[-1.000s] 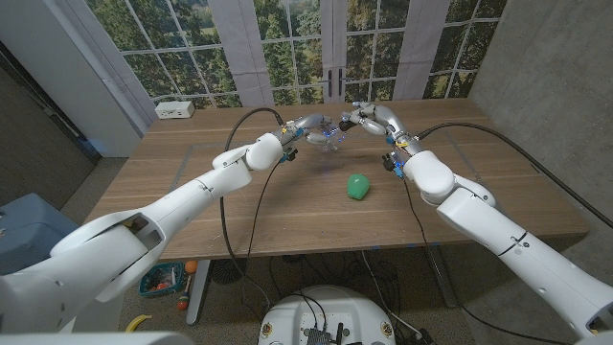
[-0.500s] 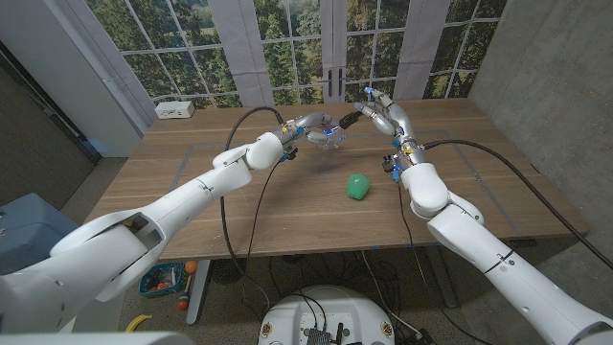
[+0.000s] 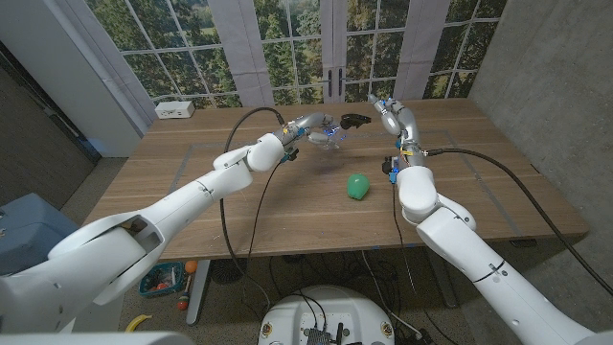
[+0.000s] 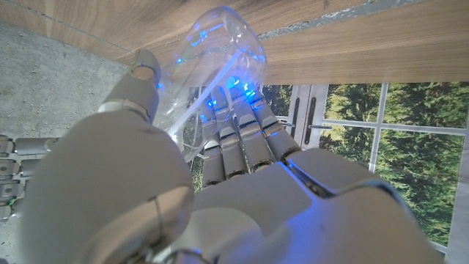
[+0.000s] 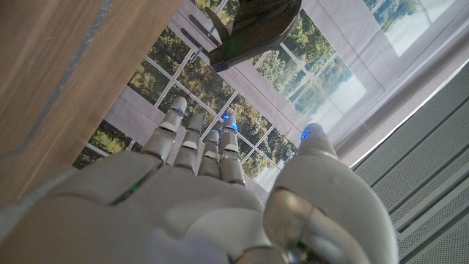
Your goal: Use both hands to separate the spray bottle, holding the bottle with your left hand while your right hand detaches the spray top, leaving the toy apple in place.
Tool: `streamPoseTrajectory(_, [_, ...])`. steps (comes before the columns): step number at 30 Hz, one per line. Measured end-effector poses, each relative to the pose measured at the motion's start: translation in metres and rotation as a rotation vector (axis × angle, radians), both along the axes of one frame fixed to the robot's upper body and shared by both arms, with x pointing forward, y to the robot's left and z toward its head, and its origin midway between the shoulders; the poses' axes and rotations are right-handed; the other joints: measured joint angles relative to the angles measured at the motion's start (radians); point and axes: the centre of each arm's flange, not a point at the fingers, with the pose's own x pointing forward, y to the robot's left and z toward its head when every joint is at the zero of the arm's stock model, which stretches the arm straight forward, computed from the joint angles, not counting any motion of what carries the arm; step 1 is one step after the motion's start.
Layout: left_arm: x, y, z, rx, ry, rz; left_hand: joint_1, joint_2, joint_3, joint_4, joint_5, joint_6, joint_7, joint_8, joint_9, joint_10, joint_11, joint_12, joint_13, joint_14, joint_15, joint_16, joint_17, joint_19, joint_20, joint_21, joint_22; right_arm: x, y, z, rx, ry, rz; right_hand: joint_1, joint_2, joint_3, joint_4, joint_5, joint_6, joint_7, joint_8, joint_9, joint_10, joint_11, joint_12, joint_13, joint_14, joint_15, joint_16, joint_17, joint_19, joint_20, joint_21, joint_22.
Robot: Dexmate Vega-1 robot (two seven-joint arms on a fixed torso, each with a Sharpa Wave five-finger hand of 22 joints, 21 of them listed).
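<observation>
Bottle: the clear plastic spray bottle (image 3: 329, 136) lies roughly level above the wooden table (image 3: 287, 206), beyond the green toy apple (image 3: 357, 186), black spray top (image 3: 354, 121) toward the right hand.
Left hand: the left hand (image 3: 305, 127) grips the bottle's body.
Right hand: the right hand (image 3: 393, 117) is beside the spray top, fingers apart, holding nothing.

The right hand (image 3: 391, 117) swings from the spray top (image 3: 353, 121) toward three o'clock, now apart from it, fingers spread and empty.
</observation>
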Motion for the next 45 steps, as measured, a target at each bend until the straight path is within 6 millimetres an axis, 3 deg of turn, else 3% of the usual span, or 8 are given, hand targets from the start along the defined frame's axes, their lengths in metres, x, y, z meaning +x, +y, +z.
streamPoseTrajectory(6, [-0.002,0.002,-0.002,-0.021,-0.014,0.015,0.0,0.0,0.0,0.0,-0.001,0.0,0.0,0.0,0.0,0.0,0.0,0.0,0.007,0.0,0.0,0.0,0.0,0.0,0.0,0.0,0.0,-0.01,0.001,-0.002,0.041,0.006,-0.081,-0.014,-0.01,-0.008,-0.008,0.0,0.067,-0.006,0.045,0.026,0.057,0.003,0.022,0.015,0.018,0.018,0.0,0.0,-0.011,0.018,-0.004,0.0])
streamPoseTrajectory(11, [-0.004,0.003,-0.006,-0.08,-0.058,0.037,0.0,0.0,0.0,0.0,-0.003,0.0,0.0,0.0,0.0,0.0,0.0,0.0,0.008,0.002,0.002,0.0,0.004,0.0,0.0,0.006,0.0,-0.016,0.005,-0.003,0.063,0.039,-0.147,-0.085,0.008,-0.026,0.01,-0.01,0.155,0.021,0.1,0.062,0.11,0.022,0.041,0.035,0.033,0.033,0.0,0.005,-0.013,0.034,-0.007,0.0])
streamPoseTrajectory(14, [-0.006,0.003,-0.007,-0.124,-0.093,0.045,0.0,0.0,0.002,-0.002,-0.003,0.0,0.0,0.0,0.003,0.001,0.001,0.0,0.009,0.002,0.002,0.0,0.005,0.0,0.0,0.008,0.0,-0.018,0.007,-0.003,0.065,0.063,-0.161,-0.099,0.002,-0.026,0.01,-0.01,0.184,0.04,0.116,0.073,0.136,0.025,0.049,0.042,0.04,0.04,0.007,0.005,-0.013,0.034,-0.007,0.0])
streamPoseTrajectory(18, [-0.006,0.005,-0.011,-0.172,-0.122,0.054,0.0,0.0,0.002,-0.002,0.001,0.0,0.0,0.0,0.005,0.003,0.003,0.0,0.012,0.002,0.002,0.0,0.005,0.0,0.0,0.008,0.0,-0.019,0.008,-0.003,0.062,0.106,-0.155,-0.108,0.011,-0.026,0.01,-0.01,0.184,0.053,0.116,0.075,0.141,0.03,0.057,0.047,0.038,0.048,0.007,0.005,-0.013,0.034,-0.011,0.0])
streamPoseTrajectory(22, [-0.009,0.006,-0.01,-0.221,-0.169,0.05,0.0,0.0,0.002,-0.002,0.001,0.0,0.0,0.0,0.005,0.003,0.003,0.0,0.012,0.002,0.002,0.0,0.002,0.0,0.0,0.008,0.0,-0.022,0.008,0.007,0.049,0.13,-0.127,-0.11,0.013,-0.03,0.006,-0.01,0.141,0.063,0.089,0.069,0.113,0.028,0.045,0.052,0.014,0.05,-0.008,0.005,-0.017,0.037,-0.017,0.0])
streamPoseTrajectory(27, [-0.011,0.006,-0.012,-0.251,-0.204,0.048,0.0,0.0,0.002,-0.002,0.001,0.0,0.0,0.0,0.005,0.003,0.003,0.0,0.012,0.006,0.005,-0.001,0.001,0.0,0.0,0.008,0.0,-0.021,0.01,0.011,0.023,0.175,-0.094,-0.11,0.013,-0.024,0.0,-0.01,0.125,0.065,0.075,0.062,0.108,0.03,0.04,0.052,0.003,0.053,-0.013,0.005,-0.025,0.035,-0.018,0.0])
streamPoseTrajectory(36, [-0.012,0.002,-0.015,-0.248,-0.233,0.052,0.0,0.0,0.002,-0.002,0.005,0.0,0.0,0.0,0.005,0.003,0.003,0.0,0.012,0.006,0.005,-0.001,0.0,0.0,0.0,0.008,0.0,-0.024,0.019,0.025,-0.026,0.174,-0.062,-0.11,0.013,-0.017,-0.015,-0.005,0.084,0.056,0.047,0.049,0.072,0.026,0.028,0.056,-0.015,0.053,-0.023,0.005,-0.035,0.037,-0.026,0.0])
streamPoseTrajectory(45, [-0.011,-0.001,-0.019,-0.213,-0.251,0.083,0.0,0.0,0.002,-0.002,0.005,0.0,0.0,0.0,0.005,0.003,0.003,0.0,0.012,0.006,0.005,-0.004,0.0,-0.011,0.0,0.015,0.0,-0.021,0.037,0.026,-0.116,0.244,-0.052,-0.101,0.022,-0.009,-0.032,-0.005,0.063,0.048,0.028,0.04,0.06,0.017,0.022,0.061,-0.03,0.052,-0.033,0.004,-0.042,0.03,-0.026,0.0])
